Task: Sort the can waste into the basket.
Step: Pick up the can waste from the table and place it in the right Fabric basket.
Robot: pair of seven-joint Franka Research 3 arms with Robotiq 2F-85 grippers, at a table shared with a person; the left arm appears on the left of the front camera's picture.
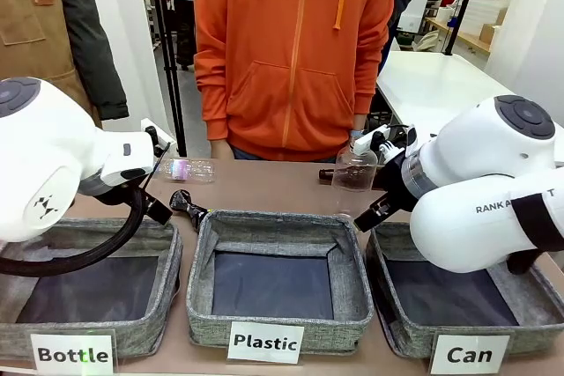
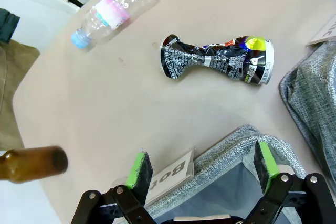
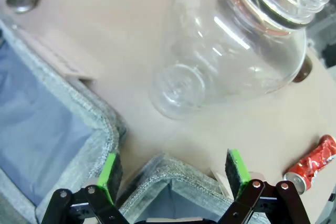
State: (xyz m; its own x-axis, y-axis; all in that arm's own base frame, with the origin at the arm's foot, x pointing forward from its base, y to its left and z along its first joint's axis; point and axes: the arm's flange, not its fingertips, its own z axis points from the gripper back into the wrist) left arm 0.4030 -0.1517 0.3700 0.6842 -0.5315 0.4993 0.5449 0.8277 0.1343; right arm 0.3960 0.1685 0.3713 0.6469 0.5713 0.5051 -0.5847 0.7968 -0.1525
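The left gripper (image 2: 202,167) is open, its jaws spread wide with nothing between them. It is above a corner of a grey bin (image 2: 233,142) whose label reads only "Bot"; the rest of the label is hidden behind the gripper. The black and silver can (image 2: 218,60) lies on its side on the table (image 2: 105,93), beyond the fingertips and well apart from them. A brown bottle (image 2: 31,164) is blurred and cut off at the picture's left edge.

The right gripper (image 3: 173,170) is also open and empty, above two adjoining bin corners; which bin is which cannot be told there. The red can (image 3: 313,163) lies on the table near the finger at the picture's right, partly cut off by the edge. A clear bottle (image 3: 231,45) is ahead of the fingertips. In the front view, the right arm partly covers the basket (image 1: 407,339), labelled "Can".
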